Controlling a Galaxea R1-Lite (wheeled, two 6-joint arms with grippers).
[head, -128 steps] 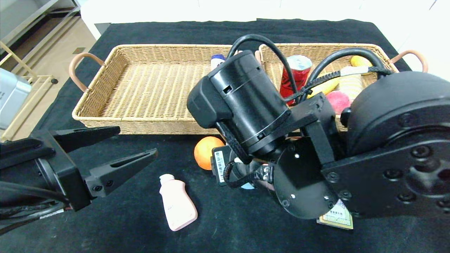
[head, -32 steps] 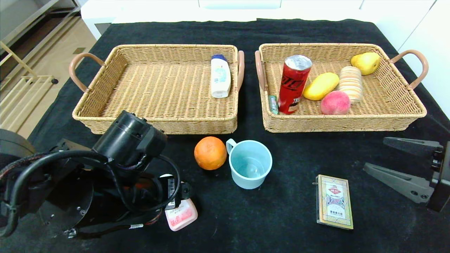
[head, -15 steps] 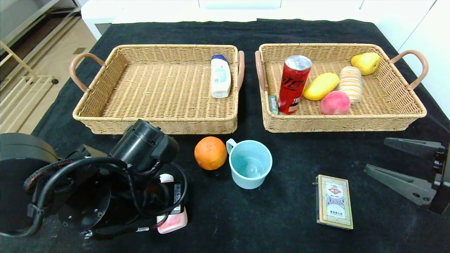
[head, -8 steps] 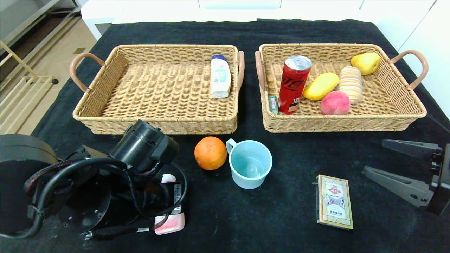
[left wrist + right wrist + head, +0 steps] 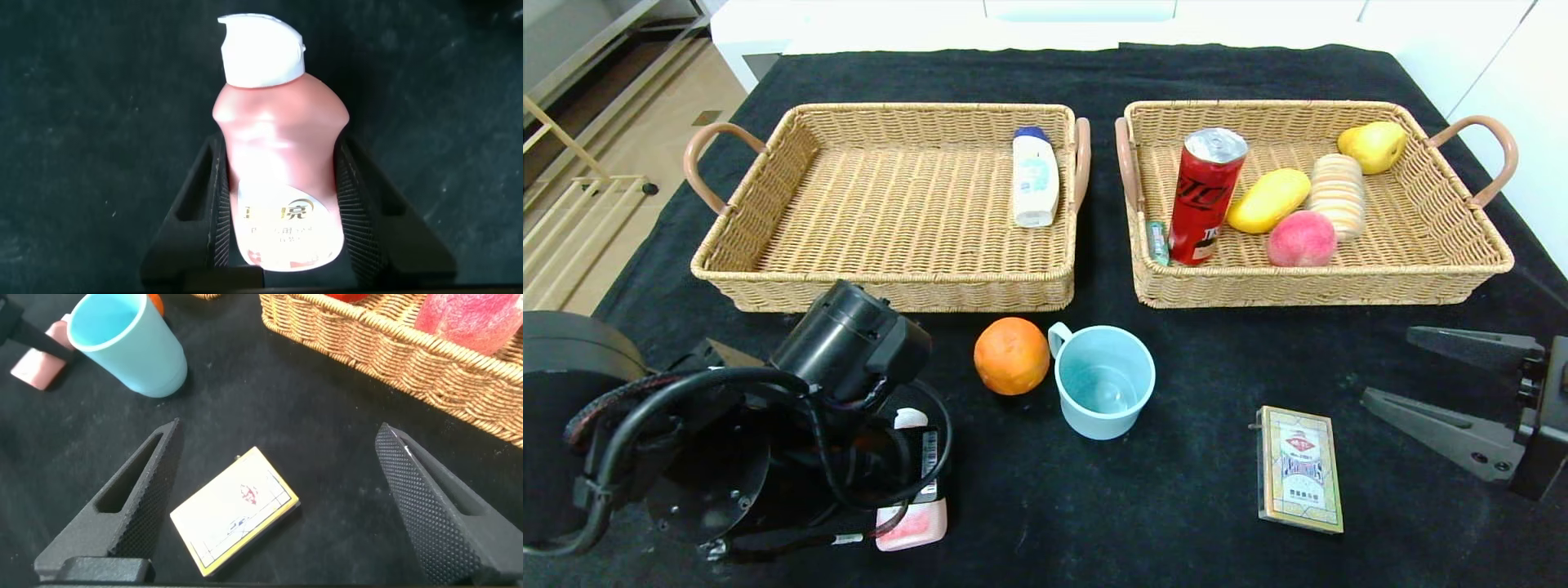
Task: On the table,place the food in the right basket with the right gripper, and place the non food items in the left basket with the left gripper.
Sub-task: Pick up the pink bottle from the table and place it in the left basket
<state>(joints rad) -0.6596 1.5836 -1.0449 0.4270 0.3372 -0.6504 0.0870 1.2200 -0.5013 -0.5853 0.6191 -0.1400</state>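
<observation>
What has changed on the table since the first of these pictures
The right gripper pulled back to the table's right side, open. The left gripper came down and closed its fingers on the pink bottle, turning it a little. The orange, cup, card box and baskets' contents stayed put.

table (image 5: 1045, 73) black cloth | two baskets (image 5: 768, 204) | orange (image 5: 1011, 356) | cup (image 5: 1103, 382) | cards (image 5: 1299, 468) | bottle (image 5: 916, 523)

The left gripper (image 5: 282, 214) was closed on the pink bottle (image 5: 278, 175), one ribbed finger (image 5: 219, 214) against each side, white cap (image 5: 261, 51) pointing away, above the black cloth (image 5: 90, 122).
</observation>
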